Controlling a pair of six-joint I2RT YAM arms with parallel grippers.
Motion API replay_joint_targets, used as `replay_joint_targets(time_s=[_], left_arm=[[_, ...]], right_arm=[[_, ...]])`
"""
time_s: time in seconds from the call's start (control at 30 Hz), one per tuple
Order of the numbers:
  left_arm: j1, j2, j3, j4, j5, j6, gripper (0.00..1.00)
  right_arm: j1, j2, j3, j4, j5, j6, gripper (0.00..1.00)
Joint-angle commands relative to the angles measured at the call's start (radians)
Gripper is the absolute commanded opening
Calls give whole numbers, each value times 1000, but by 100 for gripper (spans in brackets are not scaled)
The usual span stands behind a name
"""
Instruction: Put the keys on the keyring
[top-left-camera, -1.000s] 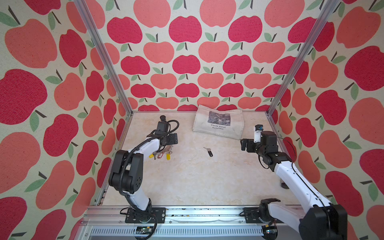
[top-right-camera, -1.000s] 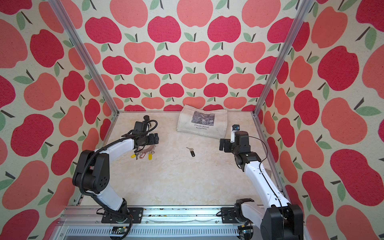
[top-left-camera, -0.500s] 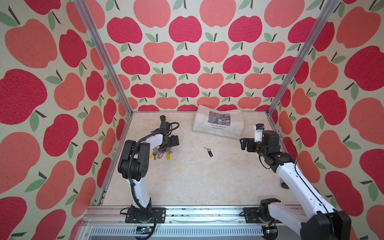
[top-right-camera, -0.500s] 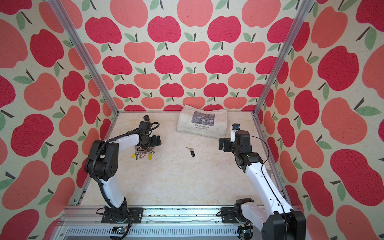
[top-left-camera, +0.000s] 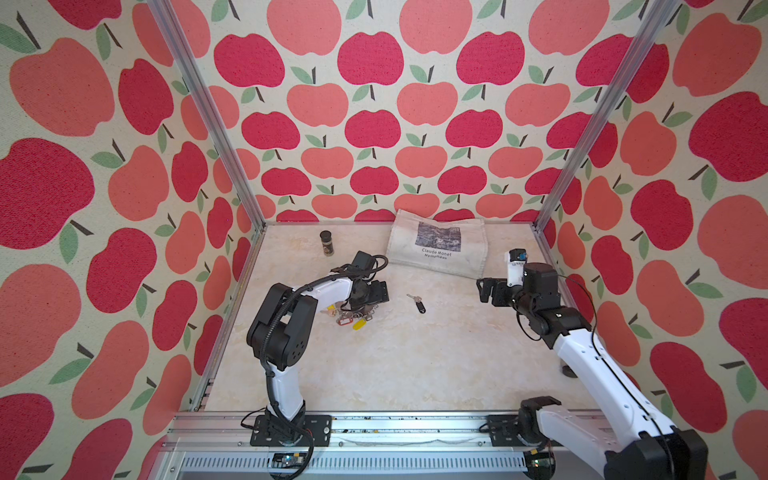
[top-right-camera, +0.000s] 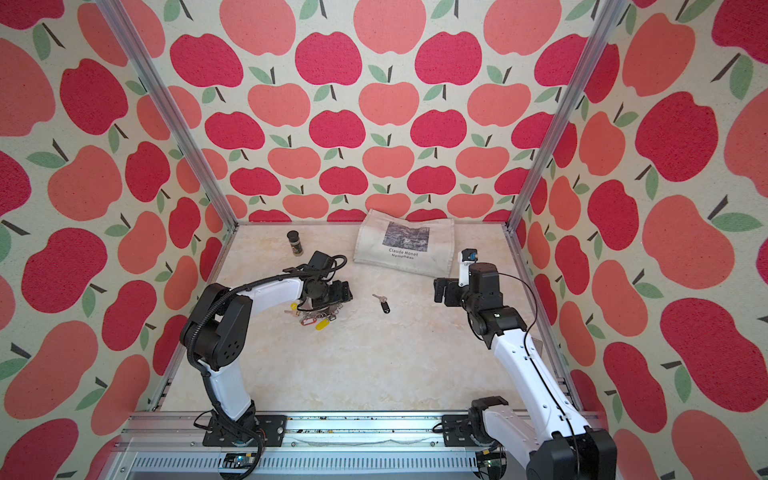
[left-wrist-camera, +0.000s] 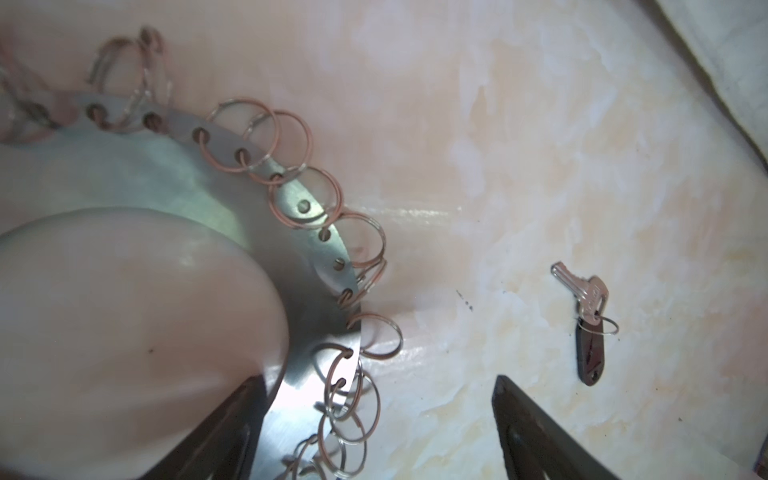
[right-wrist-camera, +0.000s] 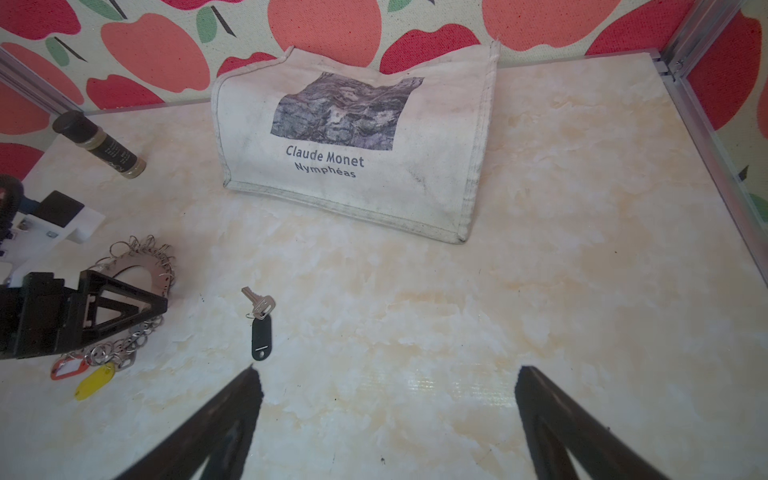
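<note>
On the left of the marbled worktop (top-left-camera: 395, 365) we see a small dark-capped jar (top-left-camera: 327, 243) standing upright near the back wall. Just in front of it the left pincer (left-wrist-camera: 378, 378) is down over the keyring (left-wrist-camera: 320, 316), a flat grey metal disc with a big central hole and a rim hung with many small wire rings. In the left wrist view its jaws stand wide apart and straddle the disc's rim. One finger (left-wrist-camera: 232, 419) sits at the edge of the central hole and its mate is over bare worktop beyond the wire rings. We see nothing pinched between them, and we cannot tell whether the inner finger touches the metal. At the keyring's front side a red-framed tag (top-left-camera: 344, 321) and a yellow tag (top-left-camera: 359, 325) lie side by side on the worktop. To the right, well apart from the disc and touching neither pincer, lie the keys (top-left-camera: 417, 302): one small silver key joined by a little ring to a black oval tag, flat on the worktop. Behind them, against the back wall, rests a cream canvas bag (top-left-camera: 436, 245) printed "Claude Monet Nymphéas". Farthest right, the right pincer (right-wrist-camera: 386, 370) hangs above the worktop, jaws spread wide and empty, facing the keys but apart from them.
</note>
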Motion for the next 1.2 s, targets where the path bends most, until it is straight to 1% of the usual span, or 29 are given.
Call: replay_joint_targets(time_s=[0.0,0.07,0.2,0.33,0.43,0.57,0.67,0.77,1.17], left_arm=[[-40,28,-30,-83,51,-101,86],[-49,22,4,-102,27,-90,85],[-70,-31,62,-202,-79,-23,84],[-102,-110,54,-256,-141,10,81],[-145,-136,54,-299,-165,-1,76],[-184,-137,45,-325,-186,-42,68],[-188,-130,23,-316,-196,-82,62],[-189,-123,10,-290,-191,-108,58],[-188,-57,22,-259,-167,-135,56]], right_arm=[[26,-7,-18,-13,-5,22,99],[43,6,-17,-5,-5,25,99],[82,33,-4,-4,-2,21,99],[119,46,-1,5,12,16,99],[137,52,-2,10,20,15,99],[153,47,-10,17,29,16,99],[156,44,-11,17,31,15,99],[157,36,-9,12,33,10,99],[157,2,-25,2,60,-3,99]])
